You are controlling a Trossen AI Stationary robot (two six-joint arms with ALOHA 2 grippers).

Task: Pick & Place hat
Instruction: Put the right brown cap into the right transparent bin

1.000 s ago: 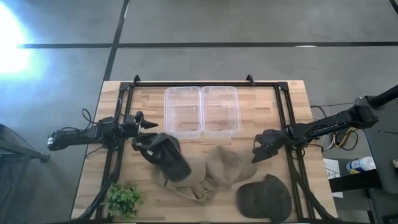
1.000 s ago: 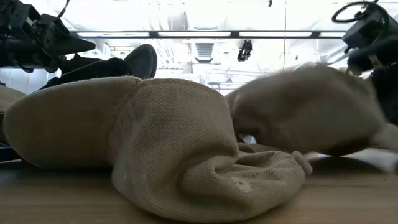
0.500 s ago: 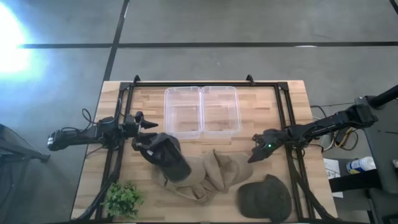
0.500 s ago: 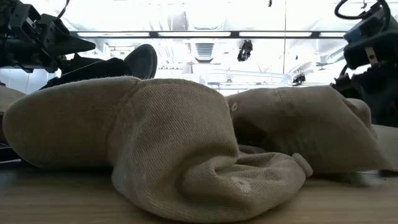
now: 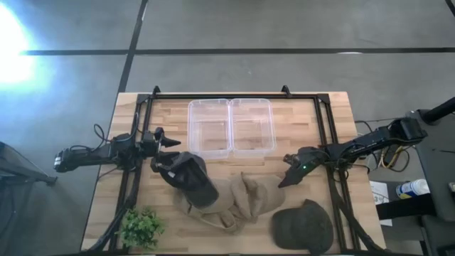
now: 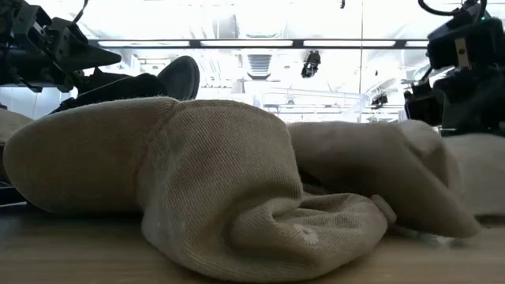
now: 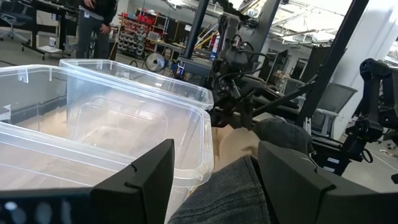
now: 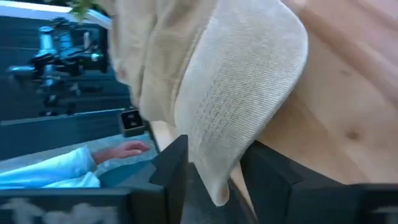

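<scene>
A dark grey hat (image 5: 192, 178) lies partly on a tan hat (image 5: 213, 203) at the table's near middle, with my left gripper (image 5: 165, 158) part open around it. In the low view its brim (image 6: 181, 75) sticks up above the big tan hat (image 6: 158, 173). A second tan hat (image 5: 257, 193) is crumpled against the first, its body on the table. My right gripper (image 5: 286, 178) is closing on its right side. A dark green cap (image 5: 302, 227) rests flat near the near edge. My left gripper (image 7: 214, 186) has the dark grey hat's cloth (image 7: 230, 196) between its two fingers, coming level from the table's left. Which part of the hat that is cannot be told. The hat rests on the tan hat. My right gripper (image 8: 214, 180) has the second tan hat's brim edge (image 8: 217, 146) between its two fingers, slanting down from the table's right. The rest of the hat lies slack on the table (image 6: 371, 173).
Two clear plastic bins (image 5: 231, 126) stand side by side at the far middle. A small green plant (image 5: 140, 227) is at the near left corner. A black frame (image 5: 323, 135) runs round the table. A person's hand and sleeve (image 8: 118, 152) show beyond the table.
My right gripper has moved toward the table's left and up, now closing on the tan hat's brim. That hat was lifted a second ago; it has now sunk onto the table and bunched against the other tan hat. The left arm and dark hat kept still.
</scene>
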